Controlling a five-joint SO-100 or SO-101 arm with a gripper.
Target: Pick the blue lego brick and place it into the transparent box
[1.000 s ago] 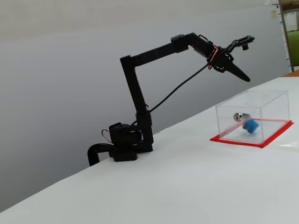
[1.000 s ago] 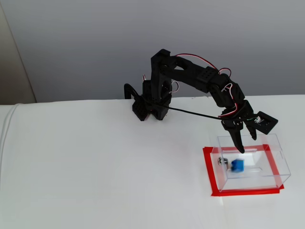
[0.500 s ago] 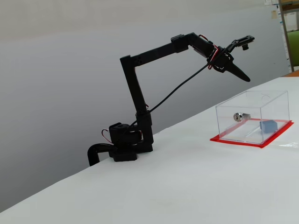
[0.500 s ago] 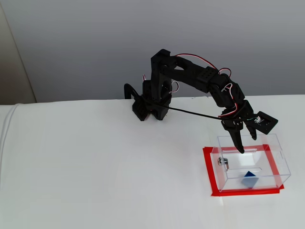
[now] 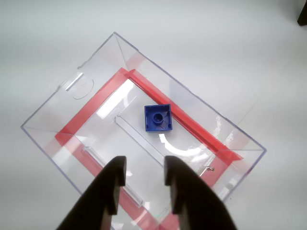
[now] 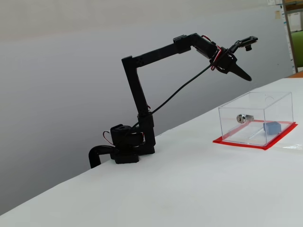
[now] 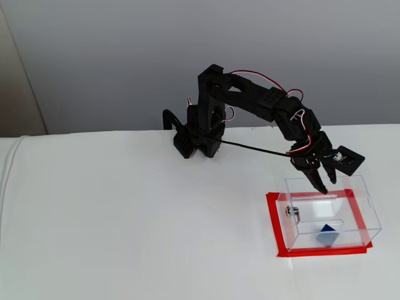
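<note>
The blue lego brick [image 6: 271,127] lies inside the transparent box [image 6: 256,118] on the white worktop [image 6: 189,189], the hand [image 6: 244,74] poised above it.

A bare test room or lab: a white worktop [image 6: 199,189] against a plain grey wall [image 6: 61,94], with shelving [image 6: 293,33] at one edge.
</note>
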